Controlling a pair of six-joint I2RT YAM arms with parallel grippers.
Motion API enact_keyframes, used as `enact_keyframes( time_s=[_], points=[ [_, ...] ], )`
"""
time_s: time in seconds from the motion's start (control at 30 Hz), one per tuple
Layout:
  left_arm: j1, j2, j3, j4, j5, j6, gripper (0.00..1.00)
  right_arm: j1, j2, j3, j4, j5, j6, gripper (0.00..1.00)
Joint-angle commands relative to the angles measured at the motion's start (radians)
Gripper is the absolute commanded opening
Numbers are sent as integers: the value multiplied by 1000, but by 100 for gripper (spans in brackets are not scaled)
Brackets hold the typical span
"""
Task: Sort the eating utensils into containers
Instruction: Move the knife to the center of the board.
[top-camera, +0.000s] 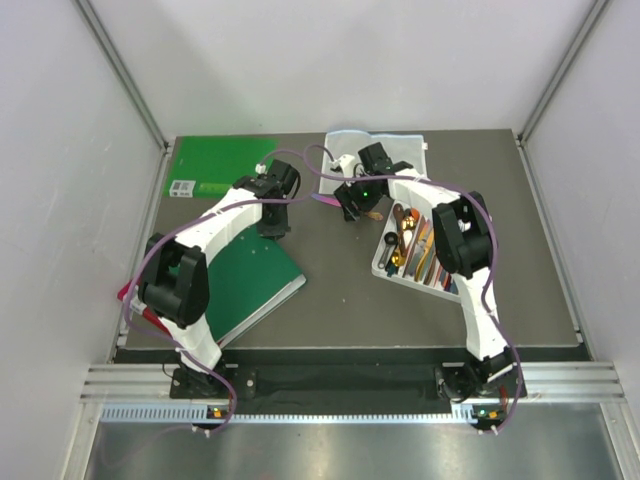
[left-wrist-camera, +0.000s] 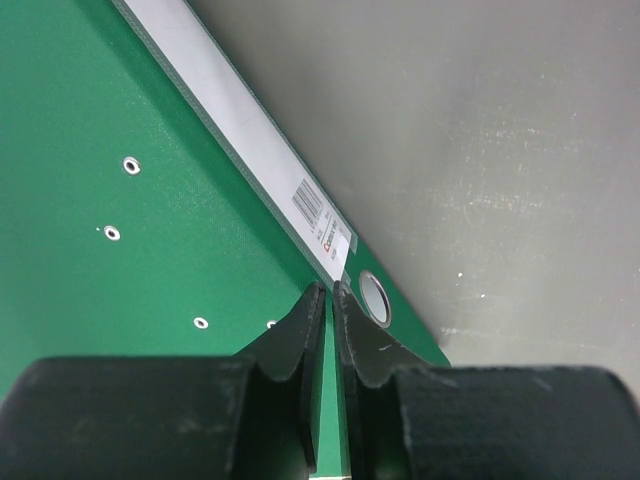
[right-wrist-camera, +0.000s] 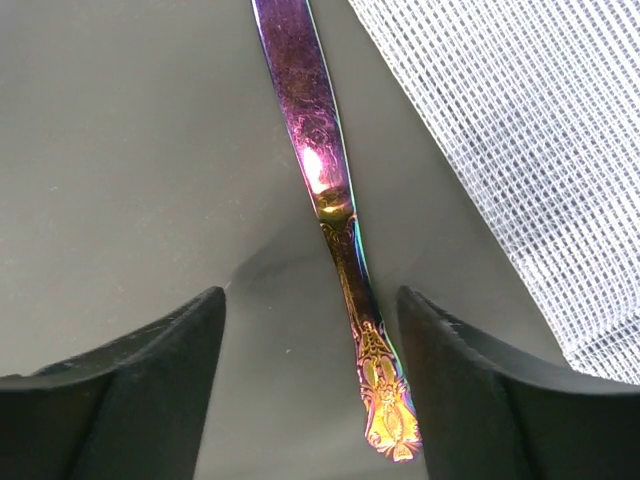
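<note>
An iridescent purple and gold utensil (right-wrist-camera: 330, 190) lies flat on the dark table, its ornate handle end between the fingers of my right gripper (right-wrist-camera: 310, 295). That gripper is open, just above the table and touching nothing. In the top view the utensil (top-camera: 325, 200) shows as a pink sliver left of the right gripper (top-camera: 352, 208). The white compartment tray (top-camera: 383, 262) lies to the right and holds several utensils (top-camera: 412, 245). My left gripper (left-wrist-camera: 328, 290) is shut and empty, hovering over a green book (left-wrist-camera: 120, 120); in the top view the left gripper (top-camera: 272, 228) is at the book's far corner.
A white mesh pouch (right-wrist-camera: 520, 130) lies right beside the utensil; it also shows at the table's back in the top view (top-camera: 385, 148). A second green book (top-camera: 215, 165) lies at the back left, the nearer book (top-camera: 250, 285) at front left. A red object (top-camera: 133, 298) sits at the left edge.
</note>
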Motion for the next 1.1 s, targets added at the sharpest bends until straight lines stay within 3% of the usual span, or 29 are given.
enact_keyframes(
  time_s=[0.0,0.23,0.27,0.3,0.57,0.7,0.77,1.07],
  points=[
    [0,-36,-4,1,-6,-6,13,15,-19,-29,10,-29,-12,53],
    [-1,-33,31,-7,-13,-4,13,39,-2,-23,-77,-75,37,22],
    [-1,-32,39,-8,-15,-6,13,44,-11,-23,-108,-77,38,15],
    [0,-24,58,-10,-16,-4,13,45,-15,-23,-126,-65,44,0],
    [0,-5,92,-10,-18,-9,13,87,-108,-144,-197,-80,103,0],
    [-1,-10,82,-7,-18,-9,13,99,-160,-217,-122,-71,136,40],
    [0,-15,77,-5,-17,-11,13,102,-180,-218,-94,-48,146,47],
    [0,-22,63,-4,-23,-14,13,131,-59,-44,-110,51,127,46]
  ],
)
